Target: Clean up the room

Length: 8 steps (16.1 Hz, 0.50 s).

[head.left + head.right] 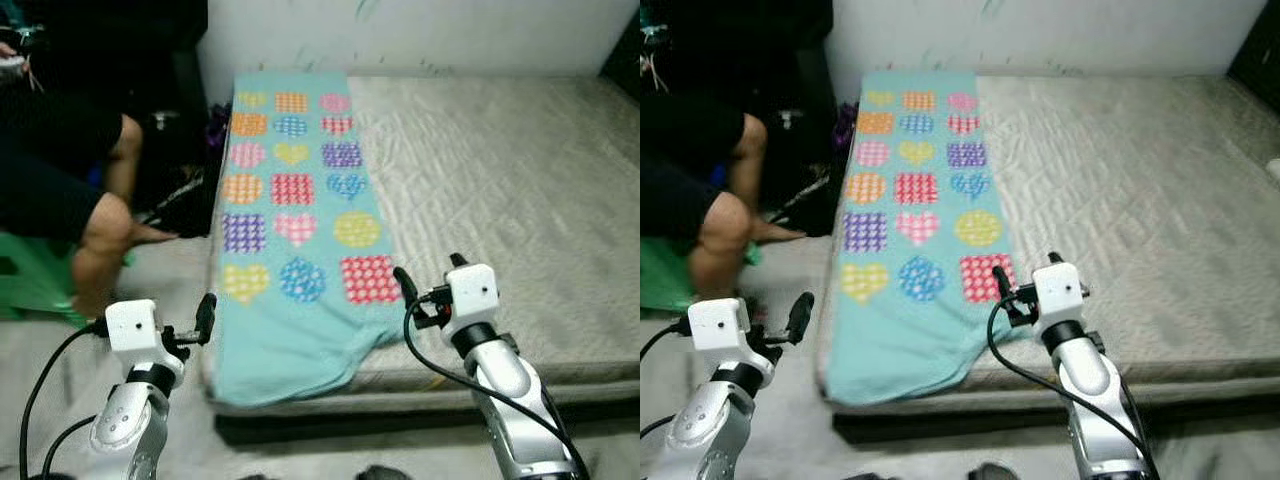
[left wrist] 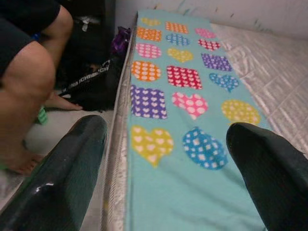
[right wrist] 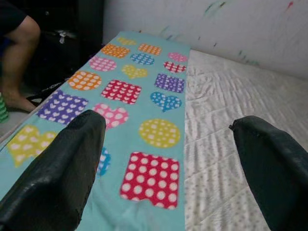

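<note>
Seen from the head, looking down at a low bed: a pale grey mattress (image 1: 500,190) on the floor, with a turquoise blanket (image 1: 295,215) laid in a long strip down its left side. Printed with rows of dotted hearts, squares and circles. Long axis running straight away toward the far wall (image 1: 420,30); near end rumpled and drooping a little over the mattress edge closest to the robot.

Both arms raised in front, side by side. Right gripper (image 1: 428,290) hovering just over the blanket's near right corner, fingers (image 3: 53,168) spread wide, nothing between them, pointing along the strip. Left gripper (image 1: 205,318) just off the mattress's left edge, beside the blanket's near left corner, likewise spread and empty, straddling that edge in its wrist view.

Right arm judged the nearer to cloth; near end probably the place to take hold, one corner each.

A seated person's bare legs (image 1: 105,225) at the far left, a dark bag (image 1: 185,205) beside the bed.
</note>
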{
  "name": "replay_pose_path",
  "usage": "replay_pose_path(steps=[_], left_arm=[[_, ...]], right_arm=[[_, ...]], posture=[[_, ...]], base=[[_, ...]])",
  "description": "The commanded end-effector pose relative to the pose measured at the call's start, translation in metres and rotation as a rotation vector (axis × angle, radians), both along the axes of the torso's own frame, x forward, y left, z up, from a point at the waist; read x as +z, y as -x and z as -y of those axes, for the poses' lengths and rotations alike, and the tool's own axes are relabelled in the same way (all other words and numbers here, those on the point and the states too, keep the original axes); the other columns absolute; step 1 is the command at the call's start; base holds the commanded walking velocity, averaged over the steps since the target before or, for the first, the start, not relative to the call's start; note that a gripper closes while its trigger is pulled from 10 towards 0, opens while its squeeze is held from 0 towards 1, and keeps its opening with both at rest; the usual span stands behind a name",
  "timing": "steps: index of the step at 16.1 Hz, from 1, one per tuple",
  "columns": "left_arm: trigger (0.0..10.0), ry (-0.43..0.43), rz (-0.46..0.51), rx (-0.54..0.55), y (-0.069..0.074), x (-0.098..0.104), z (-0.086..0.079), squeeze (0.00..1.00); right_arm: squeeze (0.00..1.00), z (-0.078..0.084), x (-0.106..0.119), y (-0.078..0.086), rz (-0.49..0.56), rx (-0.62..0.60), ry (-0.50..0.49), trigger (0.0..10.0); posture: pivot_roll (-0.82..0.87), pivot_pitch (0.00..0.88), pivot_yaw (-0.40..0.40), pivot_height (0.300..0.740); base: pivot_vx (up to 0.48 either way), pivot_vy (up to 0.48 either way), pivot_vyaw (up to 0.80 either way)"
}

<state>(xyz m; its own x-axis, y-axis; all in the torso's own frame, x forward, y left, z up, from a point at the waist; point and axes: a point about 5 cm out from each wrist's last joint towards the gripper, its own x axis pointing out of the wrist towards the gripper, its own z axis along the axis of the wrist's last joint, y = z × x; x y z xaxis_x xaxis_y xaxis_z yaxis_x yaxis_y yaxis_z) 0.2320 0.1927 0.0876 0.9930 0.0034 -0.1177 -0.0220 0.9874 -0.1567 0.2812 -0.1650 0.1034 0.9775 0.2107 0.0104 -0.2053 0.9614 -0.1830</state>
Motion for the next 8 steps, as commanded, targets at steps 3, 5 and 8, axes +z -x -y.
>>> replay_pose_path(steps=[3, 5, 8], left_arm=[[10.0, 0.018, 0.009, -0.016, 0.0020, 0.0006, 0.0034, 0.00], [10.0, 0.023, 0.022, -0.024, 0.0017, 0.0020, 0.0035, 0.00], [10.0, 0.025, 0.027, -0.030, 0.0016, 0.0026, 0.0041, 0.00]], right_arm=[[0.00, 0.0046, -0.0004, 0.0003, 0.000, -0.008, 0.002, 10.0], [0.00, 0.0045, -0.0003, -0.0004, 0.000, -0.011, 0.001, 10.0], [0.00, 0.0050, -0.0004, -0.0008, -0.003, -0.012, -0.003, 10.0]], posture=[[-0.16, 0.136, 0.002, 0.740], [-0.16, 0.137, 0.003, 0.740], [-0.16, 0.136, 0.004, 0.740]], base=[[0.000, 0.000, 0.00], [0.000, 0.000, 0.00], [0.000, 0.000, -0.39]])
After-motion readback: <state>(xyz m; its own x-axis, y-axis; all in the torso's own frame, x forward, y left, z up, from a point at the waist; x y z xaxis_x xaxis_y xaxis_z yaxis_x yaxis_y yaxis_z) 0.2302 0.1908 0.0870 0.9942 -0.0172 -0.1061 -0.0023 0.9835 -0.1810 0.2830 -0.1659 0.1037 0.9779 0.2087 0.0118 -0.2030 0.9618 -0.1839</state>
